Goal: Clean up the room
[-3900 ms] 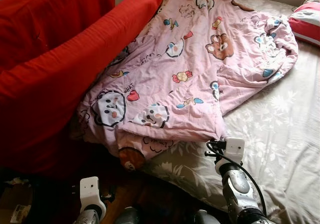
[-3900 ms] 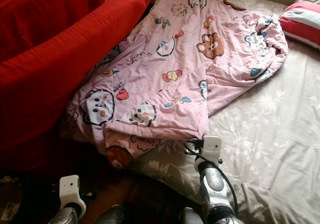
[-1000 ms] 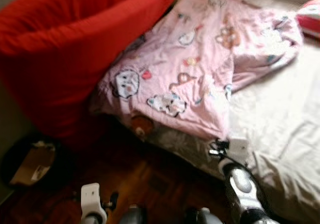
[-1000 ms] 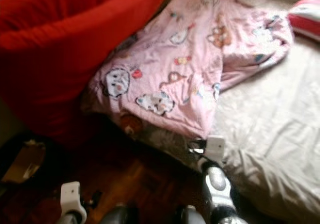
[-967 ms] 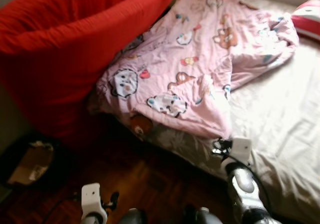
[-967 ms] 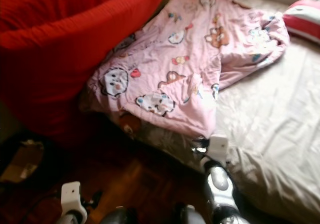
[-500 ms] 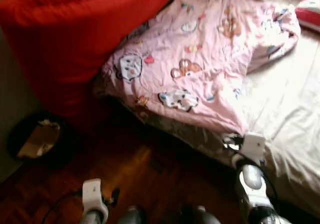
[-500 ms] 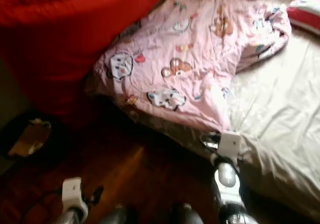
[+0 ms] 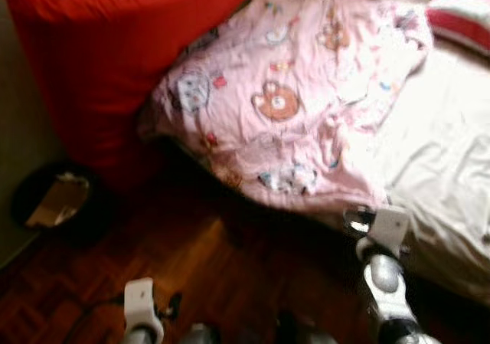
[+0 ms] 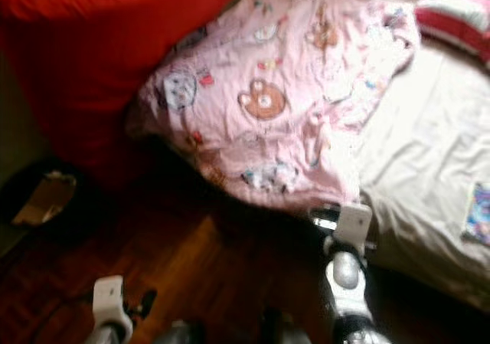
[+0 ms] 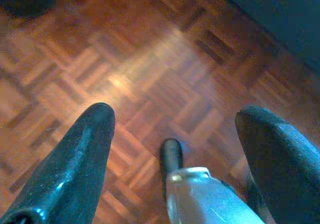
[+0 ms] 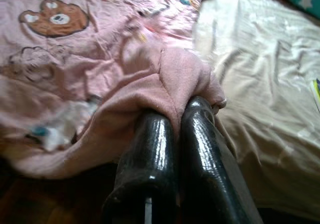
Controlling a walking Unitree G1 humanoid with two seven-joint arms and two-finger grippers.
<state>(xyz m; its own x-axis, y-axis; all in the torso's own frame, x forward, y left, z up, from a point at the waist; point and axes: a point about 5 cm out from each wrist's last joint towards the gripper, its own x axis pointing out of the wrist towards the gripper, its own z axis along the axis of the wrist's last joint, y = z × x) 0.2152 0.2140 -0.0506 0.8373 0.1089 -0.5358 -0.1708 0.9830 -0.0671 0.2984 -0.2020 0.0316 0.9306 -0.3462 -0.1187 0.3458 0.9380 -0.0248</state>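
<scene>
The quilt [image 9: 306,106] has slid toward the bed's near edge since a second ago, its corner drawn along by the right gripper [image 12: 182,109], whose jaws are clamped on a fold of it; the tidying looks under way. A striped pillow lies on the bed [image 9: 444,191] beyond. A red cushion [image 9: 122,60] leans against the quilt's left side and may snag it. The left gripper [image 11: 175,134] hangs spread over the floor [image 11: 150,69], near a bin [image 9: 50,206].

pink blanket [image 12: 100,59] pulled toward bed edge, bunched by right gripper [image 12: 172,116]
</scene>
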